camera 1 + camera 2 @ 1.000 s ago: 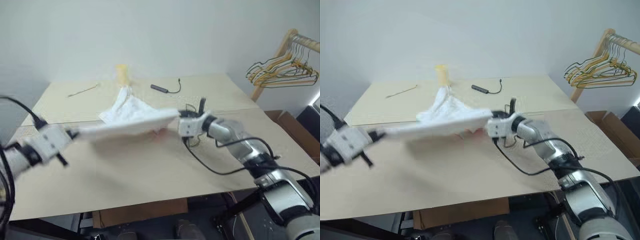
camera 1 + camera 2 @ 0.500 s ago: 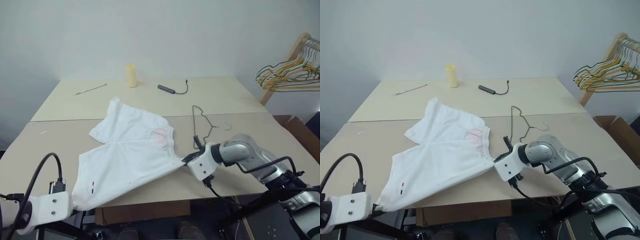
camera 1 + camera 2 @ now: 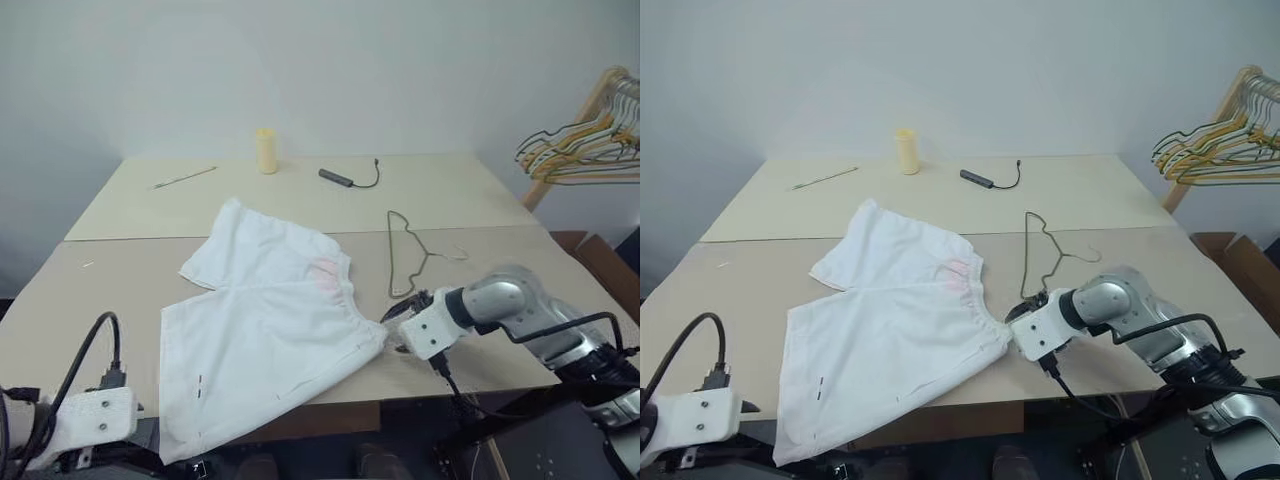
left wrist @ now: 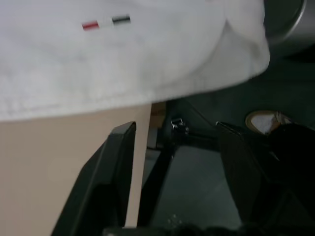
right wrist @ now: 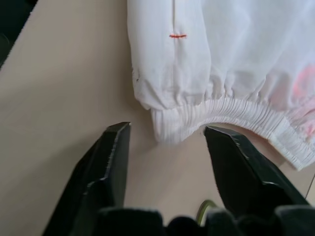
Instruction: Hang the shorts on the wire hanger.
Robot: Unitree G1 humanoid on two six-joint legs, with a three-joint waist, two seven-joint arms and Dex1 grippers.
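Observation:
The white shorts [image 3: 265, 330] lie spread flat on the table [image 3: 470, 195], pink-smudged waistband to the right, one leg's hem [image 4: 123, 64] drooping over the front edge. The thin dark wire hanger [image 3: 404, 256] lies flat just right of the waistband. My right gripper [image 5: 167, 130] is open low over the table, its fingers [image 5: 115, 157] a little short of the gathered waistband corner [image 5: 172, 128], holding nothing. At the table's front left edge my left gripper [image 4: 174, 129] is open just left of the hanging hem, empty; its white body [image 3: 95, 420] shows there.
At the back of the table stand a yellow cylinder [image 3: 265, 150], a black cabled device [image 3: 345, 178] and a thin stick [image 3: 185, 178]. A wooden rack with several coloured hangers [image 3: 585, 145] stands to the right, with a cardboard box [image 3: 595, 262] below it.
A second ago both grippers held the shorts stretched in the air. They brought them down flat, drew back toward the front edge, and both have let go and opened.

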